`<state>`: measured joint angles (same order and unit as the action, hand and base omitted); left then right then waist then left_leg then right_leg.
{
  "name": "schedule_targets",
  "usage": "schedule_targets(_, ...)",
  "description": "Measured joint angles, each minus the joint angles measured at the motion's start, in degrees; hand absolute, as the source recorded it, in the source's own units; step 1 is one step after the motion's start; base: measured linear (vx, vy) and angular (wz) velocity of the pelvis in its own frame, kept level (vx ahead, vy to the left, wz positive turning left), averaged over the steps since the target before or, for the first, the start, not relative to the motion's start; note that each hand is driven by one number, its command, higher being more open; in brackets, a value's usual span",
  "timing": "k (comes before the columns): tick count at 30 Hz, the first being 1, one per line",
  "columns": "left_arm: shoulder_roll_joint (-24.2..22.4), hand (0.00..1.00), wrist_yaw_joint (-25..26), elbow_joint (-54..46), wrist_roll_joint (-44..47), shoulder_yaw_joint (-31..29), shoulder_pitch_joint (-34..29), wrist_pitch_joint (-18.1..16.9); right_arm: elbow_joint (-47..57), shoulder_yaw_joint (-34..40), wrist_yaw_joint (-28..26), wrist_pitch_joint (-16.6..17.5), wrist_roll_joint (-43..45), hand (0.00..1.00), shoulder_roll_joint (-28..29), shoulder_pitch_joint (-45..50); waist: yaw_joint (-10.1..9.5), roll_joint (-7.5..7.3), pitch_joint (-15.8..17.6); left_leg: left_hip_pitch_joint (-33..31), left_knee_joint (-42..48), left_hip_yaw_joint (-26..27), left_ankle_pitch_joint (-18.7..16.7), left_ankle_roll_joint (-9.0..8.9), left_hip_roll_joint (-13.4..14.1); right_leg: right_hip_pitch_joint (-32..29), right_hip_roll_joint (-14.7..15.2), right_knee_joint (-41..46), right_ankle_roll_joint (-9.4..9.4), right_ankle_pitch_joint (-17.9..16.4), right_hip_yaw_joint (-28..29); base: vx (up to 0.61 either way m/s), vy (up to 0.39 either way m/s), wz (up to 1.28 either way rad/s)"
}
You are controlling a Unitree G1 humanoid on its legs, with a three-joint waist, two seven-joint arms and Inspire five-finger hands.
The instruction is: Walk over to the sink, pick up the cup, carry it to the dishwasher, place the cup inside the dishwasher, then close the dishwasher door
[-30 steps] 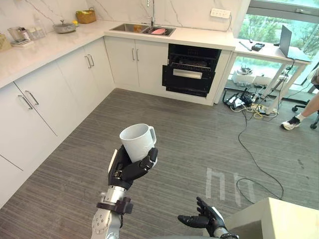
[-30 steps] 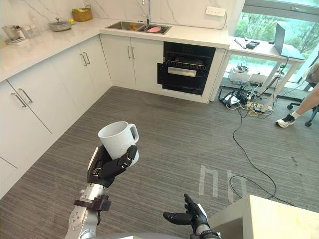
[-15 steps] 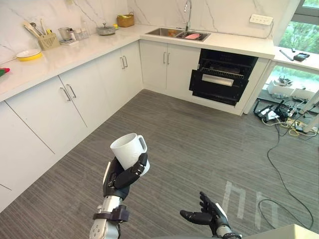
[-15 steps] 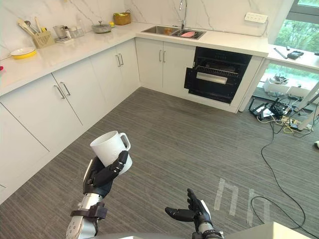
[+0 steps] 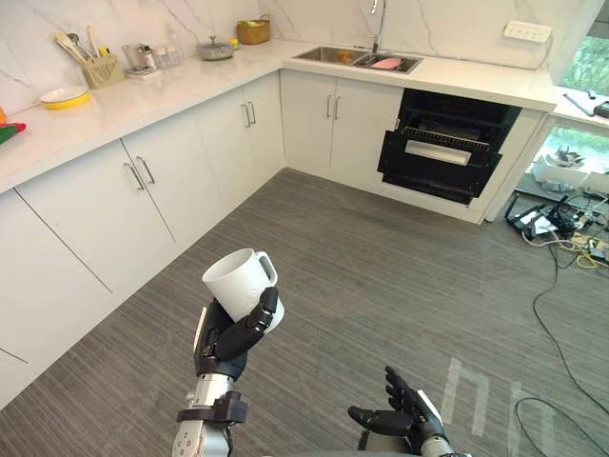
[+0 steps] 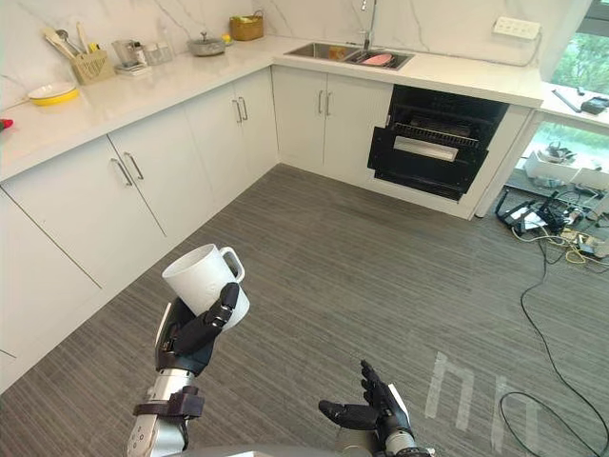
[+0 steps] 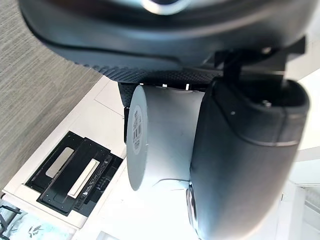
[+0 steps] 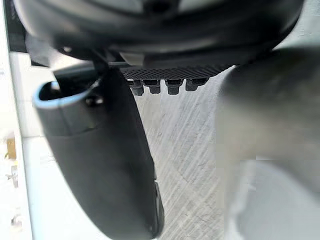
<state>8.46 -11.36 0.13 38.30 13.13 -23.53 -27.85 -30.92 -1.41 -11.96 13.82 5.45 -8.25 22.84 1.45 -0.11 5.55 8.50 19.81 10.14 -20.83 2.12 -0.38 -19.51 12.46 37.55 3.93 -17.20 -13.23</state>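
My left hand [image 5: 226, 340] holds a white cup [image 5: 240, 282] with a handle, fingers and thumb curled round its body, mouth tilted up and to the left; the cup [image 7: 160, 140] also shows in the left wrist view behind the thumb. It hangs over the grey floor, well short of the counter. The dishwasher [image 5: 449, 148] stands under the far counter, black, its door partly open with a rack showing. The sink [image 5: 357, 59] lies in the counter to the dishwasher's left, with something pink in it. My right hand [image 5: 404, 417] is low in front, fingers straight, holding nothing.
White cabinets [image 5: 143, 190] run along the left and far walls under a pale counter [image 5: 124, 90] bearing a yellow plate, a utensil holder, a pot and a basket. Cables and a power strip [image 5: 561, 243] lie on the floor right of the dishwasher.
The camera has shifted, so the dishwasher and sink now sit slightly further right in view. The cup stays in my left hand and the right hand is at about the same height.
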Motion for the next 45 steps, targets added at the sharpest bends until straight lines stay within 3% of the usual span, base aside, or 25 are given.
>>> schedule_targets(2, 0.88, 0.00, -0.10, 0.47, 0.00, 0.42, 0.19, -0.40, 0.27, -0.04, -1.20, 0.05, 0.05, 1.00, -0.21, 0.37, 0.30, -0.15, 0.03, 1.31, 2.08, -2.03, -2.63, -2.42, 2.03, -0.79, -2.03, -6.22, -0.29, 6.36, 1.86, 0.43, -0.214, 0.58)
schedule_targets(3, 1.40, 0.00, -0.20, 1.41, 0.01, 0.62, -0.34, -0.92, 0.31, -0.04, -1.72, 0.11, 0.35, 1.00, -0.42, 1.07, 0.81, -0.24, -0.20, 3.00, 3.47, -3.47, -4.65, -4.04, 3.14, -0.13, -2.64, -4.56, -3.17, 12.81, 2.47, 0.51, -0.260, 0.52)
schedule_targets(5, 0.56, 0.00, -0.11, 3.05, 0.04, 0.79, -0.94, -1.09, 0.31, -0.10, -1.67, -0.05, 1.46, 1.00, -1.04, 1.12, 0.77, 0.56, -0.46, 3.82, 6.33, -3.27, -4.81, -4.05, 4.77, 0.24, -2.62, -0.37, -2.63, 9.21, 1.67, 0.49, -0.250, 0.35)
schedule_targets(7, -1.21, 0.00, -0.13, 3.07, 0.01, 1.43, -2.01, -1.15, 0.93, -0.23, -1.59, -0.14, 2.37, 1.00, -2.91, 1.04, 0.89, 3.50, -0.67, 0.21, 17.33, -2.02, -2.42, -3.35, 9.49, 3.14, -4.80, 0.37, -3.94, 5.00, -1.32, 0.44, -0.241, 0.27)
schedule_targets(10, -2.38, 0.00, -0.46, 3.05, -0.09, 1.52, -2.72, -1.19, 0.91, -1.09, -1.15, -0.64, 2.40, 1.00, -2.96, 0.97, 0.53, 3.59, -0.54, -4.88, 32.76, 3.55, 7.94, -0.62, 16.65, 11.65, -7.96, -5.68, -6.60, 1.53, -2.61, 0.46, -0.259, 0.09)
schedule_targets(11, -2.39, 0.00, -0.71, 3.02, -0.09, 1.53, -2.68, -1.19, 0.98, -1.25, -1.03, -0.63, 2.42, 1.00, -2.80, 0.89, 0.40, 3.59, -0.68, -6.25, 34.13, 4.29, 6.53, -0.64, 17.11, 13.15, -8.29, -7.23, -6.80, 1.45, -2.67, 0.36, -0.171, -0.02)
schedule_targets(14, -2.53, 0.00, -3.37, 2.20, -0.04, 1.52, -2.50, -1.34, 2.22, -1.20, -0.16, -0.62, 3.09, 1.00, -3.20, 0.62, -0.26, 3.23, -1.52, -13.09, 24.44, 9.29, -0.10, -1.67, 14.21, 19.65, -7.84, -15.10, -6.46, 1.93, -3.51, 0.39, -0.115, 0.06)
schedule_targets(16, -2.68, 0.00, -3.89, 1.70, -0.03, 1.52, -2.33, -1.33, 2.84, -1.17, 0.39, -0.62, 3.96, 1.00, -3.32, 0.40, -0.61, 2.87, -1.67, -14.64, 10.67, 9.16, 0.58, -2.54, 9.71, 22.77, -6.75, -17.79, -4.73, 2.95, -4.06, 0.42, -0.001, 0.17)
schedule_targets(19, -2.50, 0.00, -3.88, 0.59, 0.02, 1.35, -2.44, -1.23, 3.25, -1.22, 1.26, -0.63, 4.20, 1.00, -3.30, -0.34, -2.36, 1.98, -1.42, -17.94, 0.14, 7.98, 8.36, -3.89, 5.72, 27.62, -5.16, -21.78, -4.52, 2.96, -2.68, 0.40, 0.063, -0.09)
schedule_targets(22, -2.39, 0.00, -3.87, -3.23, 0.07, 0.72, -2.38, -1.21, 2.84, -1.64, 1.84, -0.63, 4.48, 1.00, -3.51, -1.54, -3.40, 1.85, -1.29, -23.86, -0.93, 7.67, 16.17, -4.88, 6.96, 31.35, -4.27, -22.77, -1.67, 0.01, -1.35, 0.38, 0.168, -0.32)
schedule_targets(24, -2.30, 0.00, -3.86, -3.45, 0.59, 0.65, -2.47, -1.17, 1.94, -2.73, 2.19, -0.67, 4.50, 1.00, -3.54, -1.23, -4.27, 0.71, -1.98, -22.66, 3.61, 7.59, 17.82, -2.63, 5.61, 32.23, -2.19, -17.54, -2.72, -3.18, 0.88, 0.43, 0.277, -0.49)
schedule_targets(25, -2.35, 0.00, -3.79, -3.41, 0.57, 0.50, -2.43, -1.08, 1.96, -3.72, 2.24, -0.68, 4.63, 1.00, -3.64, -0.92, -4.07, 0.09, -2.45, -22.30, 6.25, 7.73, 15.17, 0.66, 4.97, 30.84, -0.37, -11.17, -2.84, -3.50, 2.24, 0.50, 0.278, -0.11)
schedule_targets(26, -1.58, 0.00, -3.78, -3.85, 0.45, 0.51, -2.33, -0.88, 2.06, -4.89, 2.31, -0.76, 4.66, 1.00, -2.79, 0.16, -3.30, -2.80, -3.93, -21.40, 9.27, 8.51, 10.92, 1.98, 2.64, 26.09, 3.70, 1.03, -1.60, -2.64, 4.57, 0.51, 0.264, 0.01)
schedule_targets(27, -1.12, 0.00, -3.78, -4.26, 0.45, 0.49, -2.27, -0.75, 2.06, -5.32, 2.33, -0.88, 4.65, 1.00, -2.30, 0.38, -3.22, -4.14, -4.17, -20.80, 10.35, 8.98, 9.49, 1.97, 1.70, 24.54, 5.36, 5.46, -0.28, -1.43, 5.42, 0.65, 0.272, 0.02)
schedule_targets(29, -0.51, 0.00, -3.74, -4.82, 0.41, -0.09, -2.33, 0.23, 1.62, -5.94, 2.44, -2.00, 4.63, 1.00, -0.65, 0.33, -3.51, -5.94, -4.19, -17.05, 11.50, 9.58, 5.07, 3.23, -0.02, 21.52, 8.99, 15.66, 0.11, 6.59, 6.14, 0.60, 0.211, -0.14)
schedule_targets(30, -0.43, 0.00, -3.48, -4.80, 0.45, -0.49, -2.60, 0.89, 1.24, -6.32, 2.48, -2.27, 4.62, 1.00, -0.02, 0.28, -3.25, -5.26, -3.98, -13.34, 10.57, 9.41, 3.02, 3.37, 0.48, 18.48, 8.16, 20.74, 0.07, 2.89, 6.38, 0.41, 0.133, -0.15)
schedule_targets(33, -0.29, 0.00, -2.06, -5.09, 0.44, -0.90, -1.66, 0.92, 1.82, -6.71, 2.07, -2.28, 4.62, 1.00, 0.06, 0.21, -3.02, -4.34, -3.63, -5.13, 3.49, 9.33, 2.66, 2.18, 1.80, 10.58, 3.77, 19.78, -0.90, -3.58, 3.17, 0.51, 0.115, -0.11)
schedule_targets(36, 1.58, 0.00, 0.67, -5.20, -0.06, -0.04, 1.09, 1.33, 4.04, -6.55, 1.22, -2.13, 4.62, 1.00, -0.22, 0.16, -1.38, -3.23, -2.89, 1.93, -3.36, 9.02, 3.08, 0.15, 2.61, 1.40, 0.20, 6.13, -0.37, -2.35, -1.27, 0.44, 0.074, 0.07)
schedule_targets(39, 3.54, 0.00, 1.49, -4.43, -0.07, 1.61, 2.00, 1.40, 4.24, -6.55, 0.34, -1.95, 4.60, 1.00, -0.17, 0.77, -0.04, -3.23, -2.71, 8.80, -5.45, 7.76, 0.54, -4.18, 2.29, -1.50, -3.25, -18.30, -0.57, 13.39, -1.53, 0.44, -0.022, 0.23)
schedule_targets(40, 3.73, 0.00, 1.36, -3.92, -0.06, 2.06, 1.29, 1.32, 4.22, -6.52, 0.27, -1.78, 4.56, 1.00, -0.16, 1.12, 0.12, -3.29, -2.77, 10.69, -5.01, 7.47, -0.41, -5.46, 1.98, -1.42, -3.39, -18.30, -2.27, 17.09, -1.64, 0.82, -0.128, 0.69)
schedule_targets(41, 3.44, 0.00, 0.58, -2.29, -0.09, 3.26, 0.00, 1.28, 4.13, -6.14, 0.47, -1.13, 4.56, 1.00, -0.55, 1.85, 1.53, -3.24, -3.31, 12.25, -1.98, 6.54, -2.39, -6.53, 2.09, -2.15, -3.19, -13.03, -6.31, 22.87, 0.72, 0.84, -0.168, 0.73)
schedule_targets(42, 2.20, 0.00, 0.60, -0.36, -0.04, 4.82, -0.05, 1.40, 4.14, -5.00, 0.93, -1.08, 4.53, 1.00, -1.49, 1.07, 1.24, -0.19, -3.64, 11.18, 3.89, 6.49, -2.55, -6.70, 5.37, -1.89, -4.27, -9.30, -6.38, 18.32, -0.90, 0.81, -0.218, 0.71)
schedule_targets(43, 1.44, 0.00, 0.56, 0.11, 0.00, 5.62, -0.11, 1.41, 4.60, -4.75, 1.22, -1.07, 4.63, 1.00, -2.19, 0.30, 1.25, 1.34, -2.64, 8.81, 11.18, 6.46, -1.91, -6.24, 8.12, -0.68, -5.43, -8.21, -6.61, 16.00, -2.00, 0.63, -0.196, 0.16)
schedule_targets(44, 0.63, 0.00, 0.20, 0.35, -0.01, 6.77, -0.16, 1.41, 4.80, -3.95, 1.64, -1.11, 4.63, 1.00, -2.44, -0.47, 0.93, 2.94, -2.24, 5.63, 20.80, 6.55, 2.12, -4.42, 11.88, 0.63, -7.04, -6.70, -7.08, 13.12, -2.46, 0.60, -0.210, -0.09)
schedule_targets(45, 0.21, 0.00, -0.10, 0.44, -0.03, 7.54, -0.19, 1.40, 5.13, -3.89, 2.21, -1.12, 4.63, 1.00, -2.61, -0.81, 0.88, 3.61, -2.20, 3.15, 28.05, 6.60, 9.89, -2.74, 14.80, 2.71, -8.97, -6.54, -7.83, 10.54, -2.30, 0.49, -0.174, -0.27)
